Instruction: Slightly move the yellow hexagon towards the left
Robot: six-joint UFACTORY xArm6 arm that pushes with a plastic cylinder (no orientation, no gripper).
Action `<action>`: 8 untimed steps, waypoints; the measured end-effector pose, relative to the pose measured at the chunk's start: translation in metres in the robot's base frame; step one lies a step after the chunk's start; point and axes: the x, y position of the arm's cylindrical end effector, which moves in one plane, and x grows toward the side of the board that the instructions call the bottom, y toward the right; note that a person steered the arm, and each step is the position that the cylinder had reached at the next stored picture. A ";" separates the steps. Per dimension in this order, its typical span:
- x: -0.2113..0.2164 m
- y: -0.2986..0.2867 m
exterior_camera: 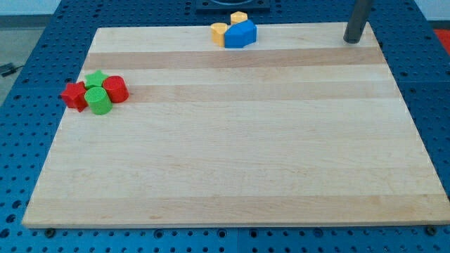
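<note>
The yellow hexagon [238,17] sits at the board's top edge, just above the blue block [241,34] and touching it. A second yellow block [219,32], rounded in shape, lies against the blue block's left side. My tip [351,41] rests on the board near its top right corner, far to the right of the yellow hexagon and apart from every block.
A cluster stands at the view's left: a red star [73,95], a green star [95,77], a red cylinder [115,89] and a green cylinder [100,101], all touching. The wooden board [232,161] lies on a blue perforated table.
</note>
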 end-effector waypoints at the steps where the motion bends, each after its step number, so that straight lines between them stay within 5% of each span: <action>1: -0.033 -0.035; 8: -0.054 -0.252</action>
